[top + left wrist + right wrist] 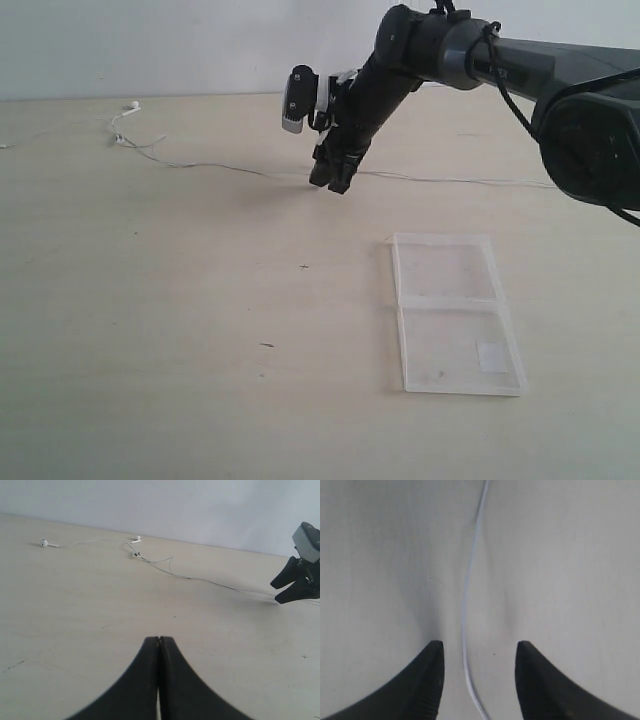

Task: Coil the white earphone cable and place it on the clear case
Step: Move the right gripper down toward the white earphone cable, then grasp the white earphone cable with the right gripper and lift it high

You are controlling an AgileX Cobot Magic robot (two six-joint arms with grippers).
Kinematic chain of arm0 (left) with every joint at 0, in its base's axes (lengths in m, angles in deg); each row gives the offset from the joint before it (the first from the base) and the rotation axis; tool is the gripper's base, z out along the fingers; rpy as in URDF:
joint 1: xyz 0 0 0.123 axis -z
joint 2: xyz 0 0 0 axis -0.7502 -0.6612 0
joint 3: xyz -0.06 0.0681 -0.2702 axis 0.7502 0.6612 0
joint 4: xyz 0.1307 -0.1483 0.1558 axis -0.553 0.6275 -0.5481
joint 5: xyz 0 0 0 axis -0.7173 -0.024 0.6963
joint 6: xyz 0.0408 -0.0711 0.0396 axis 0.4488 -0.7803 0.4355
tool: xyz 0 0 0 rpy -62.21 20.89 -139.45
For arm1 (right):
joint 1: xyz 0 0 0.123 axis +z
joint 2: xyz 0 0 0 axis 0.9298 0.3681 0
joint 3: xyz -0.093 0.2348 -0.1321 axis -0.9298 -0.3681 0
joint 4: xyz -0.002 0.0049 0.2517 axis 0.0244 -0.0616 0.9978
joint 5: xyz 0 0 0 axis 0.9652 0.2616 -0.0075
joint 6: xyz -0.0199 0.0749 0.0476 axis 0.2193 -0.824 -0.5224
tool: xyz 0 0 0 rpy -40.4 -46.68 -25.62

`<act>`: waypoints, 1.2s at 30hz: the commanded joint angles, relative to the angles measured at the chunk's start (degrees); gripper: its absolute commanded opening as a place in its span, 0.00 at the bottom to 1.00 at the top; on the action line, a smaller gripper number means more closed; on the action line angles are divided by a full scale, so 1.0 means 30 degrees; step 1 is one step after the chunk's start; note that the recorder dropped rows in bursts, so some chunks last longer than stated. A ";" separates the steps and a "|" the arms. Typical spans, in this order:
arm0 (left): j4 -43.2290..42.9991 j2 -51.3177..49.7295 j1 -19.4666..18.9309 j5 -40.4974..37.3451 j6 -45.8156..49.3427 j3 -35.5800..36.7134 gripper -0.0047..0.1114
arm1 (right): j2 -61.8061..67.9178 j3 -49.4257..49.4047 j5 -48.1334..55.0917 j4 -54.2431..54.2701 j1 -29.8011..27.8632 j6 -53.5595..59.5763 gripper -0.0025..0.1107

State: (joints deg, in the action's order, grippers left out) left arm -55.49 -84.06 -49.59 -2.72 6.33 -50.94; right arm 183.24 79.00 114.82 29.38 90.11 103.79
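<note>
The white earphone cable (215,167) lies stretched across the far part of the table, its earbuds (132,105) at the far left. My right gripper (333,183) hangs open just above the cable's middle, pointing down. In the right wrist view the cable (466,595) runs between the two spread fingers (431,680), touching neither. The clear case (455,312) lies open and flat at the near right, with a whitish patch (491,357). My left gripper (159,639) is shut with nothing in it; the left wrist view shows the earbuds (45,543) and cable (200,579) far off. The left gripper is outside the exterior view.
The light wooden table (180,320) carries only small dark specks (266,345). The black right arm (480,60) reaches in from the upper right with a thick black cable along it. A pale wall (150,40) stands behind the table's far edge.
</note>
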 commanded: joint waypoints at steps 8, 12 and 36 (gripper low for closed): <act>-0.0003 0.0114 -0.0036 0.0003 0.0069 -0.0010 0.04 | 0.0519 0.0091 -0.0543 0.0118 -0.0016 0.0137 0.41; -0.0003 0.0114 -0.0036 0.0003 0.0069 -0.0010 0.04 | 0.0519 0.0091 -0.0543 0.0118 -0.0016 0.0137 0.28; -0.0003 0.0114 -0.0036 0.0003 0.0069 -0.0010 0.04 | -0.5015 0.0091 0.1290 -0.1469 -0.0016 -0.6563 0.02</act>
State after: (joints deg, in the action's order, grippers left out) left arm -55.49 -84.06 -49.59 -2.72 6.33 -50.94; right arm 171.89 79.09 116.32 27.19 90.11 89.03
